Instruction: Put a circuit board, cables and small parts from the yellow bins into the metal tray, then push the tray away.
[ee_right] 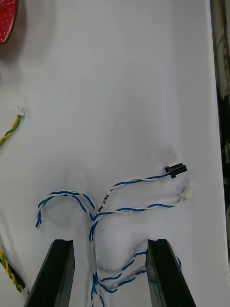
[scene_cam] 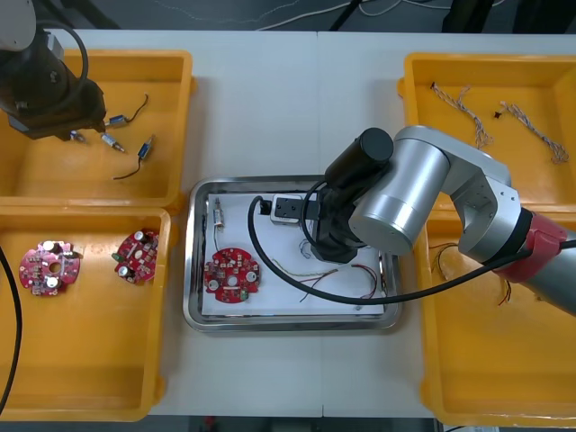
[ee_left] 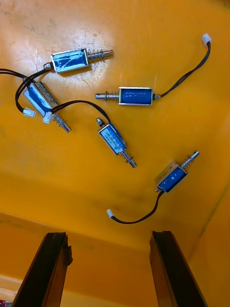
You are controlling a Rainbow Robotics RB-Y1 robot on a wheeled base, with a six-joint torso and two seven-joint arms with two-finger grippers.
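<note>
My right gripper (ee_right: 110,245), fingers apart so the blue-and-white cable (ee_right: 125,209) lies free in the metal tray (scene_cam: 193,315); left gripper (ee_left: 108,236), apart, poised over small metal parts (ee_left: 135,95).

Bright, even light from above; shadows on the table (scene_cam: 270,99) are soft and faint. The tray (scene_cam: 193,270) rim gleams, and glare whitens a patch of bin (ee_left: 158,53) floor.

Light table (scene_cam: 288,99): metal tray (scene_cam: 192,270) at ctr; yellow bins (scene_cam: 54,175), 2 at 9 o'clock, 2 at 3.
</note>
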